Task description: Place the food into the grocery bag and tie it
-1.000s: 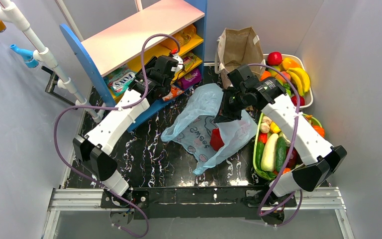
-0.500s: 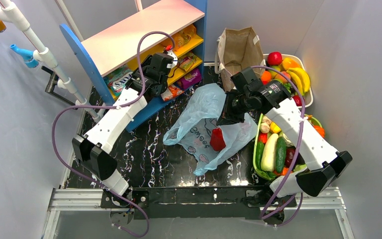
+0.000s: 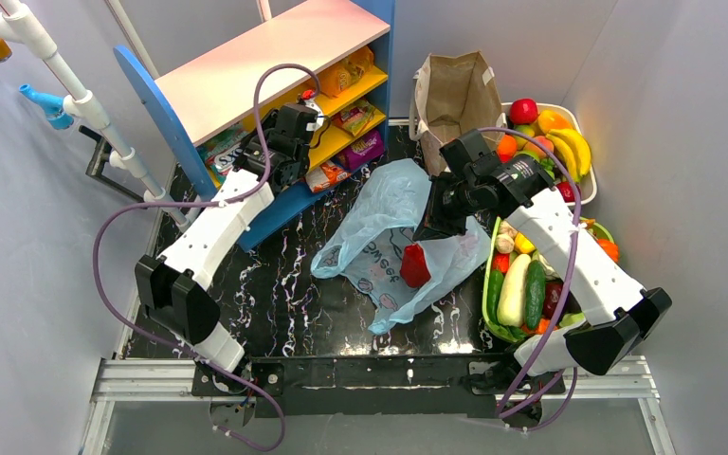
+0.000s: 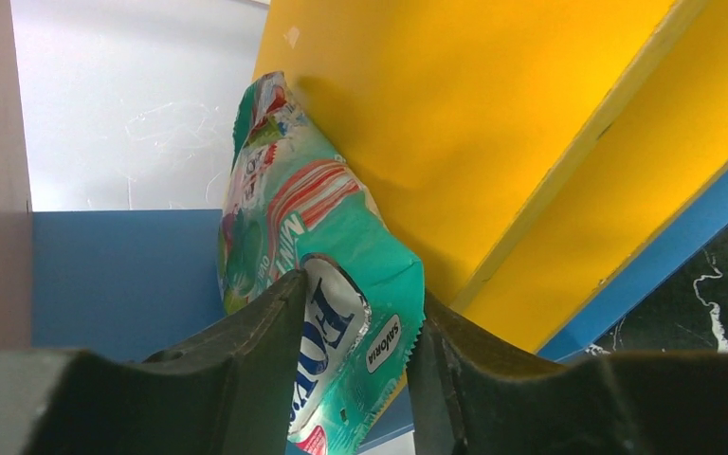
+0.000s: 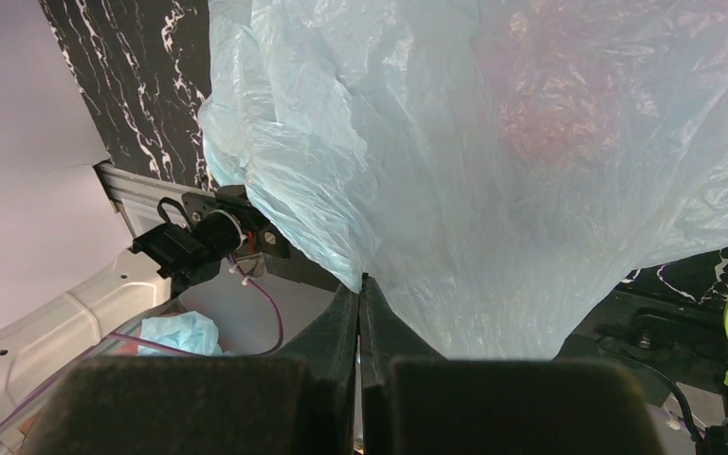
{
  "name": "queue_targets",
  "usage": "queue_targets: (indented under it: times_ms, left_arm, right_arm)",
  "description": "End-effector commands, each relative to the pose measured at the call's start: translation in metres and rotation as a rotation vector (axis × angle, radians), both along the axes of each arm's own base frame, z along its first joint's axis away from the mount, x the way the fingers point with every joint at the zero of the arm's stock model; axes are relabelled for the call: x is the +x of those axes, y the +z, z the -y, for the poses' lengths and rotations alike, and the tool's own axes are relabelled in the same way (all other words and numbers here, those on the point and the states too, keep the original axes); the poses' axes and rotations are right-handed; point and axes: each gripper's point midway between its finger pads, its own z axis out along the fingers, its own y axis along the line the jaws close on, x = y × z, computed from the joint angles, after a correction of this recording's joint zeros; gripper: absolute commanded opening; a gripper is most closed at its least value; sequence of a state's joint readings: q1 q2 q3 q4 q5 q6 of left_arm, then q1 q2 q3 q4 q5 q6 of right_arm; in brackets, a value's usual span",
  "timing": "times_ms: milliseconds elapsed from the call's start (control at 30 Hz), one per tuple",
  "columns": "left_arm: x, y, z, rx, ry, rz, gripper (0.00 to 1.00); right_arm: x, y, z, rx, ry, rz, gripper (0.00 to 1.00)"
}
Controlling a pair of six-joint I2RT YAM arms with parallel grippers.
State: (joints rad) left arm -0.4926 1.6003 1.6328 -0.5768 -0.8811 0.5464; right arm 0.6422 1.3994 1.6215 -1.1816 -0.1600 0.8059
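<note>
Teal packet (image 4: pixel 294 209) lies partly hidden in left claw (image 4: pixel 358 303).

Bright, even light; soft shadows; blurred near edges in wrist views.

Thin translucent crinkled plastic grocery bag (image 5: pixel 493 142); glossy foil snack packet (image 4: pixel 327 256)

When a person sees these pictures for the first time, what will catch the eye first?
The light-blue grocery bag, spread in the middle of the black marbled table, strikes first, with a red object at its centre and the right tool shut on its plastic. Next, at the blue-and-yellow shelf on the left, the left tool has its fingers on both sides of a teal-and-white packet.
</note>
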Motion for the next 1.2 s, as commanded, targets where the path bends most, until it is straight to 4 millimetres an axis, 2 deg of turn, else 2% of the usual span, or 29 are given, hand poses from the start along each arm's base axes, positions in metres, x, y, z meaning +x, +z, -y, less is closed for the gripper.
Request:
queue_targets:
  times_ms: [0, 133, 267, 300, 400, 567, 667, 767, 967, 1167]
  left_arm:
    - [-0.011, 0.003, -0.021, 0.009, 0.038, 0.003, 0.38]
    - [-0.014, -0.004, -0.028, 0.021, 0.048, -0.013, 0.29]
    - [-0.017, -0.011, -0.032, 0.021, 0.056, -0.026, 0.03]
    - [-0.018, -0.011, -0.032, 0.015, 0.058, -0.025, 0.0]
    - [-0.023, -0.009, -0.029, -0.041, 0.055, -0.014, 0.0]
    - [-0.042, 0.009, -0.014, -0.155, 0.019, 0.027, 0.0]
    - [-0.056, 0.02, 0.004, -0.219, -0.037, 0.045, 0.0]
    - [-0.072, 0.029, 0.03, -0.334, -0.118, 0.042, 0.0]
    - [-0.105, 0.054, 0.058, -0.6, -0.195, 0.021, 0.0]
    - [-0.146, 0.076, 0.102, -0.881, -0.433, -0.065, 0.0]
  right_arm:
    - [-0.003, 0.007, 0.004, 0.008, -0.001, 0.018, 0.01]
    - [-0.003, 0.007, 0.005, 0.005, 0.0, 0.018, 0.01]
    - [-0.004, 0.008, 0.005, -0.001, 0.006, 0.016, 0.01]
    - [-0.004, 0.008, 0.005, -0.002, 0.008, 0.016, 0.01]
    - [-0.004, 0.007, 0.005, -0.006, 0.01, 0.012, 0.01]
    - [-0.002, 0.009, 0.003, -0.005, 0.014, 0.012, 0.01]
    - [0.0, 0.01, 0.002, -0.007, 0.017, 0.016, 0.01]
    - [0.003, 0.011, 0.001, -0.007, 0.018, 0.02, 0.01]
    - [0.009, 0.013, -0.003, -0.006, 0.02, 0.03, 0.01]
    - [0.015, 0.016, -0.007, 0.003, 0.019, 0.038, 0.01]
